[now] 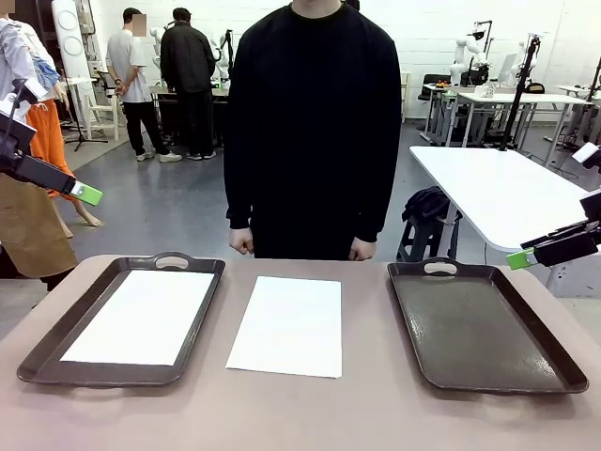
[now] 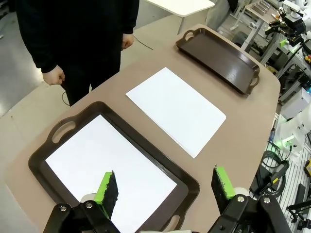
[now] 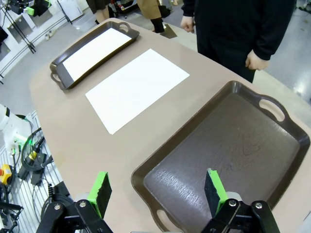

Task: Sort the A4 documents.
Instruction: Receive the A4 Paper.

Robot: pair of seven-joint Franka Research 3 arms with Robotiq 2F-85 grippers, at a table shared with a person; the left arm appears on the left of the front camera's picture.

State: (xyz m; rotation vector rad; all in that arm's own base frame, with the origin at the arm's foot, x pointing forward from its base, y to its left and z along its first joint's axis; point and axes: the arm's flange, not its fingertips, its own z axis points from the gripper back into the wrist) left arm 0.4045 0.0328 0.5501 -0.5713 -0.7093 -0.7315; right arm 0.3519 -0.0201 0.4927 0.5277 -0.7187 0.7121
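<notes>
One white A4 document [image 1: 286,325] [image 2: 176,108] [image 3: 136,88] lies flat on the brown table between two dark trays. Another sheet [image 1: 141,316] [image 2: 109,171] [image 3: 95,51] lies inside the left tray [image 1: 56,368] [image 2: 190,185] [image 3: 57,76]. The right tray [image 1: 484,329] [image 2: 221,58] [image 3: 228,160] holds nothing. My left gripper [image 1: 86,194] [image 2: 165,190] hangs open high above the left tray, jaws wide with nothing between them. My right gripper [image 1: 521,258] [image 3: 156,190] hangs open above the right tray's near corner, also holding nothing.
A person in black stands at the table's far edge, hands [image 1: 241,241] [image 1: 362,250] hanging at the sides. A white table [image 1: 498,188] stands behind at the right. Bare tabletop [image 1: 300,413] runs along the near edge.
</notes>
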